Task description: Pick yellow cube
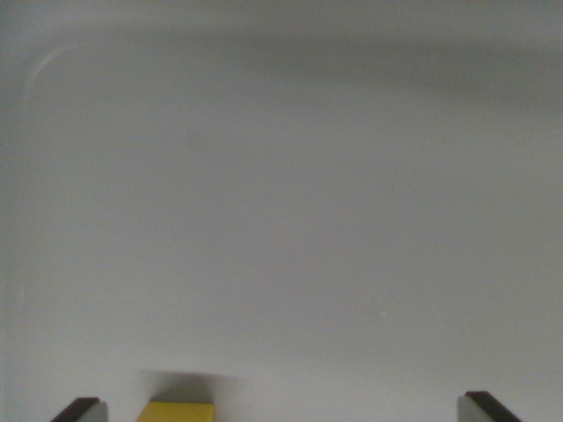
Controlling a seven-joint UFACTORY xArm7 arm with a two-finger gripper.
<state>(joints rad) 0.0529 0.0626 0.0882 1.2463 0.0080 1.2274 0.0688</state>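
Pale grey tabletop (281,229) fills nearly the whole wrist view, smooth and bare, with a soft darker band of shadow running across the top and a faint curved mark near the upper left corner. At the very bottom edge sits the yellow cube (179,411), only its upper part showing, with a blurred grey shadow just behind it on the table. The gripper (286,410) shows as two dark fingertips poking in at the bottom: one fingertip (81,410) just to the wrist view's left of the cube, with a thin strip of table visible between them, and the other fingertip (486,407) well apart from the cube on the wrist view's right. The jaws stand spread wide, with the cube lying between them but much nearer the left one, and neither tip touches it. The cube rests on the table, not pinched.
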